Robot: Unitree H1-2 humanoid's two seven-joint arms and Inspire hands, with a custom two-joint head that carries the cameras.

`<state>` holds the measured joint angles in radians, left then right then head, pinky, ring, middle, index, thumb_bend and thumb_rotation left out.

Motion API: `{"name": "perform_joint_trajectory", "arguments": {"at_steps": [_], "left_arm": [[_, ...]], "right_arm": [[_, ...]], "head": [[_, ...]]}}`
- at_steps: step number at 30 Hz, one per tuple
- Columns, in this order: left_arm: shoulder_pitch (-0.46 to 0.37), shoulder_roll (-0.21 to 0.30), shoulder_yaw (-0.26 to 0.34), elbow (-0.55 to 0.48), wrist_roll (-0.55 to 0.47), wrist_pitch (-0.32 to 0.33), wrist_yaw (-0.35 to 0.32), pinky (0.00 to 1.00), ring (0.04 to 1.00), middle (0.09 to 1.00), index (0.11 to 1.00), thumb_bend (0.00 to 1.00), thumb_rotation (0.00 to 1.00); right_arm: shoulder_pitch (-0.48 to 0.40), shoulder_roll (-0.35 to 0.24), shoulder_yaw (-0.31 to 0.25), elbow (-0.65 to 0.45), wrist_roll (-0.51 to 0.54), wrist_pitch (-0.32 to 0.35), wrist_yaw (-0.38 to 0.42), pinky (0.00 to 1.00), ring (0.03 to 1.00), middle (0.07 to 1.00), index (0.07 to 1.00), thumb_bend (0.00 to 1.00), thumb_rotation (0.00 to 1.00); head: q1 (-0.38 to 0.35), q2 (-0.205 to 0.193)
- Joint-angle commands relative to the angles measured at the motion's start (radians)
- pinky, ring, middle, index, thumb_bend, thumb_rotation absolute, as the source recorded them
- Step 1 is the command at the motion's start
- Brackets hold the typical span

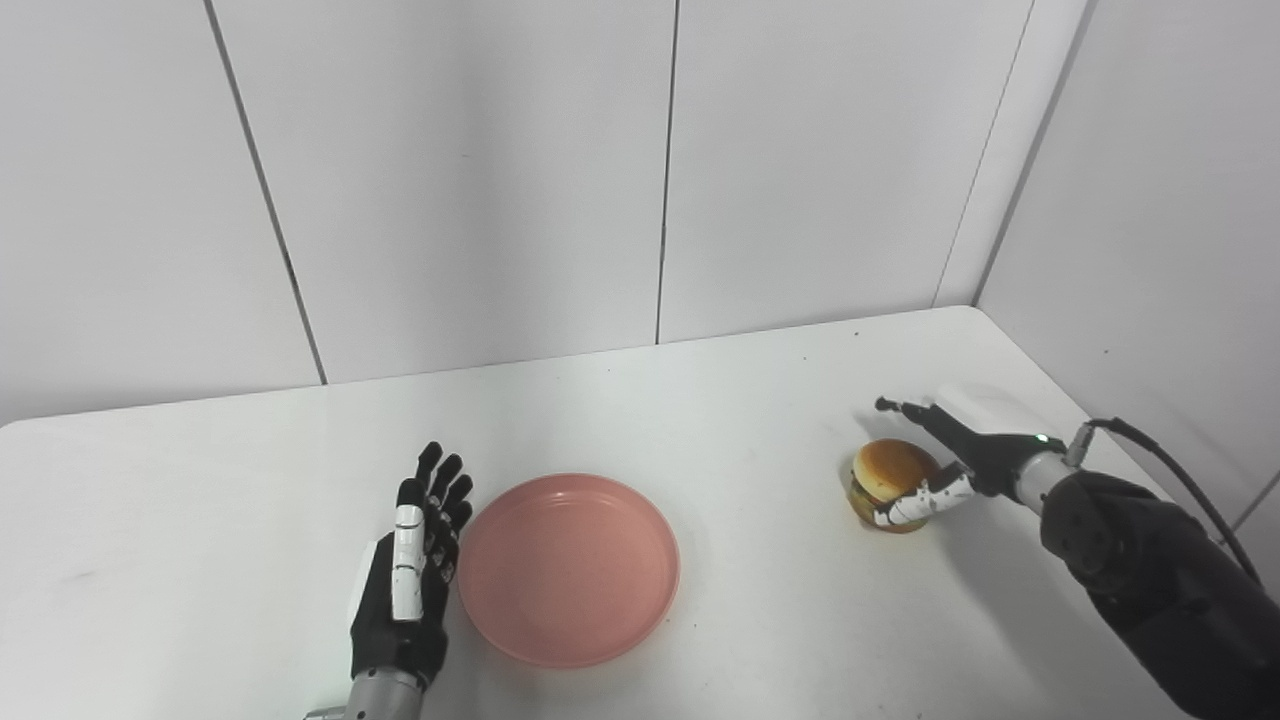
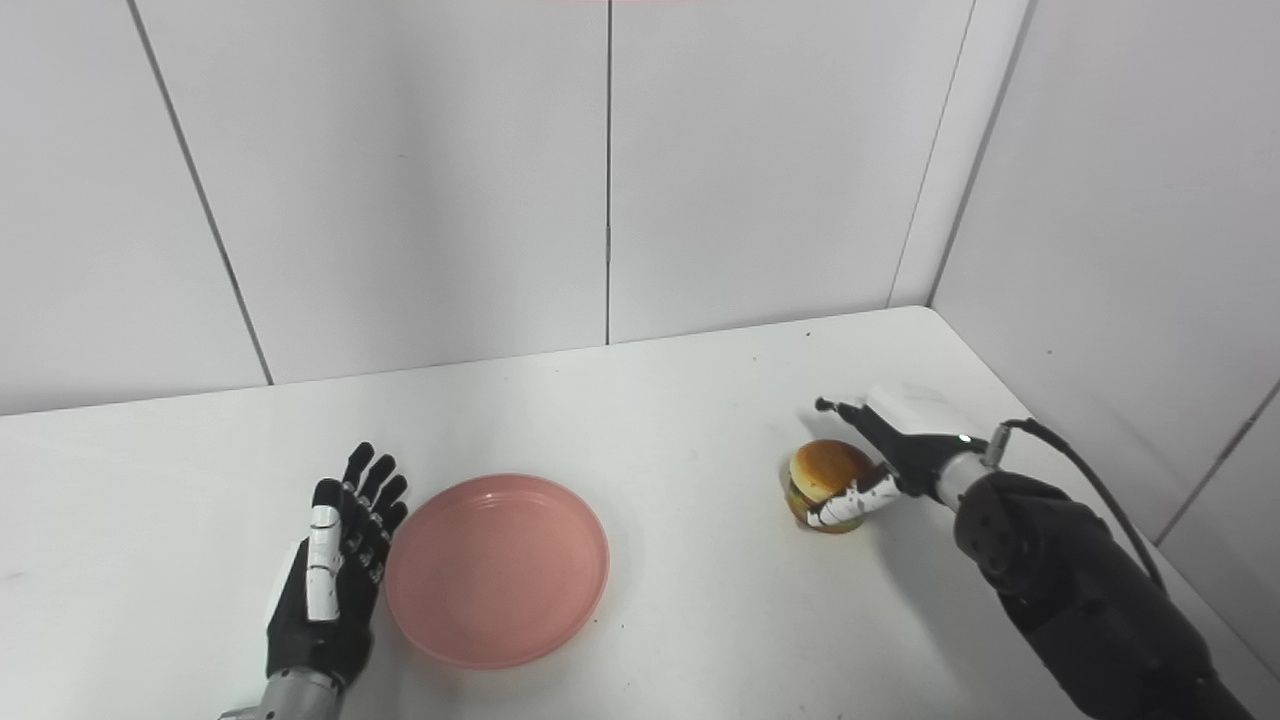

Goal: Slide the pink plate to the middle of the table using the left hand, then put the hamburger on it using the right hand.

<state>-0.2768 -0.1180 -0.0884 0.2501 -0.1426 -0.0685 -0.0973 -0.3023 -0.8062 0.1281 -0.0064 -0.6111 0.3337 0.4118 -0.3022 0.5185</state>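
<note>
The pink plate [image 1: 568, 568] lies empty on the white table [image 1: 700, 400], near the front and a little left of centre. My left hand [image 1: 408, 575] stands on edge right against the plate's left rim, open, with fingers straight and pointing away from me. The hamburger [image 1: 888, 484] sits on the table at the right. My right hand [image 1: 950, 455] is open around it: the thumb lies along the burger's near side, while the fingers [image 1: 905, 410] stretch out above and behind the bun without closing on it.
White wall panels close off the table at the back and along the right side. My right forearm [image 1: 1150, 580] and its cable lie over the table's front right corner. Bare tabletop lies between the plate and the burger.
</note>
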Motion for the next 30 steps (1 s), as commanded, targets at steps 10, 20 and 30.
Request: {"name": "perform_joint_trajectory", "arguments": {"at_steps": [10, 20, 30], "left_arm": [[0.036, 0.005, 0.007, 0.008, -0.002, -0.001, -0.01, 0.98, 0.976, 0.985, 0.976, 0.62, 1.0], [0.04, 0.001, 0.004, 0.001, 0.005, 0.011, -0.002, 0.98, 0.974, 0.979, 0.97, 0.64, 1.0], [0.043, -0.008, 0.002, 0.003, 0.005, 0.008, 0.002, 0.99, 0.973, 0.979, 0.968, 0.66, 1.0]], "right_arm": [[-0.06, 0.038, -0.027, 0.109, 0.092, -0.116, -0.063, 0.68, 0.766, 0.825, 0.834, 0.91, 0.25], [-0.043, 0.123, -0.1, 0.143, 0.127, -0.247, -0.272, 0.44, 0.481, 0.477, 0.506, 0.53, 0.0], [-0.038, 0.175, -0.135, 0.017, 0.132, -0.251, -0.323, 0.42, 0.468, 0.465, 0.511, 0.53, 0.0]], "head": [[0.013, 0.006], [0.023, 0.01], [0.066, 0.013]]}}
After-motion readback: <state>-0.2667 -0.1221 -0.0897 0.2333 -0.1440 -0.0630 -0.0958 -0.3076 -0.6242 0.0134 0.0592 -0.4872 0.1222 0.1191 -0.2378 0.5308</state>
